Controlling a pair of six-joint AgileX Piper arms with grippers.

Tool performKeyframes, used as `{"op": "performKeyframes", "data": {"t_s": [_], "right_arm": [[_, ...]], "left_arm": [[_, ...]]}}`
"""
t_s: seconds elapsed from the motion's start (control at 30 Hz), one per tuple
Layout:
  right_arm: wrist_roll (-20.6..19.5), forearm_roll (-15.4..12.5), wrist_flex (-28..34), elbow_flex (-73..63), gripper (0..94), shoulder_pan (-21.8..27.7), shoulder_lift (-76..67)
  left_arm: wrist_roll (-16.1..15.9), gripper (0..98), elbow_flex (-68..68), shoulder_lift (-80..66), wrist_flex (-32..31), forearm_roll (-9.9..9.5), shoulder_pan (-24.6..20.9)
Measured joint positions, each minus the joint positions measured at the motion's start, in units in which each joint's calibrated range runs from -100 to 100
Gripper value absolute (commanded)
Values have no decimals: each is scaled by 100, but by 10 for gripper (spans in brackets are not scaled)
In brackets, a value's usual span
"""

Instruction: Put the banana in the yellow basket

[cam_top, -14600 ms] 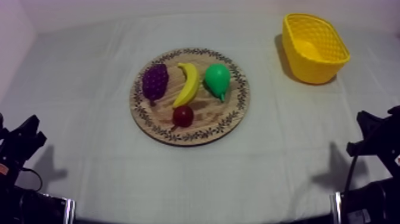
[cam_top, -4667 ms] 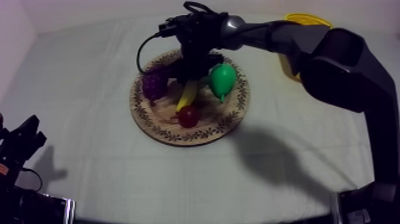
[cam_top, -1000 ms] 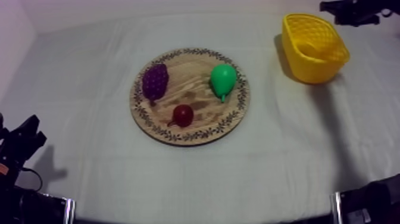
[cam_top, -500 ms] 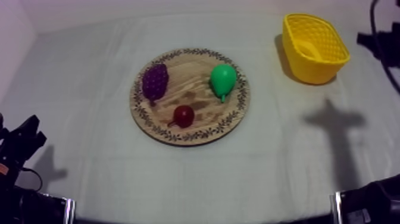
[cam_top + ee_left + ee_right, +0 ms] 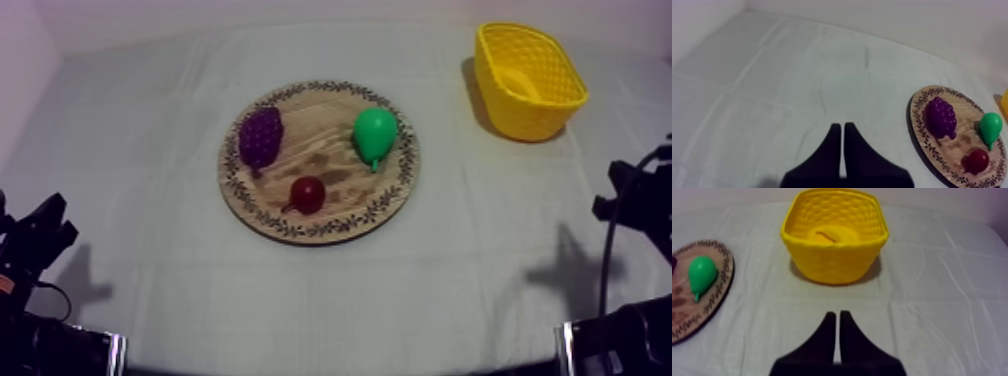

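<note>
Pulled the right gripper [image 5: 618,200] back down since half a second ago: had been up at the far right edge beside the basket, ended up low at the right side, well clear of everything. Left the fruit and the basket right where they were.

Top view: spotted the banana [image 5: 522,82] lying inside the yellow basket [image 5: 520,122], with nothing else in there as far as could be made out. Counted three things on the wooden board [image 5: 300,232]: grapes [image 5: 260,137], pear [image 5: 372,135] and small red fruit [image 5: 307,194], all apart from each other. Found the left gripper [image 5: 48,222] parked low at the left side, well apart from the board.

Left wrist view: saw the left gripper [image 5: 840,127] with fingers pressed into a narrow wedge, so closed on nothing, over bare cloth [image 5: 772,75], the board [image 5: 917,130] off to one side.

Right wrist view: same deal for the right gripper [image 5: 836,315], fingers together and empty, pointed at the basket [image 5: 834,263] from near by. Could see the banana [image 5: 829,235] down on the basket floor, below the rim.

Handling-wise, would guess light, stiff, smooth plastic, so a bit slippery. Would grab it across the middle of the curve, not by the tapered ends. Looked done, honestly.
</note>
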Motion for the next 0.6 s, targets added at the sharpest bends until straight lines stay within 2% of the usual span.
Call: {"op": "performKeyframes", "data": {"t_s": [0.13, 0.3, 0.4, 0.6], "right_arm": [[54, -105, 233, 327, 2, -28, -514], [377, -587, 651, 362, 2, -36, -1124], [540, -723, 968, 366, 2, -37, -1375], [603, -750, 1127, 366, 4, -16, -1475]], "left_arm": [[0, 0, 0, 0, 0, 0, 0], [0, 0, 0, 0, 0, 0, 0], [0, 0, 0, 0, 0, 0, 0], [0, 0, 0, 0, 0, 0, 0]]}}
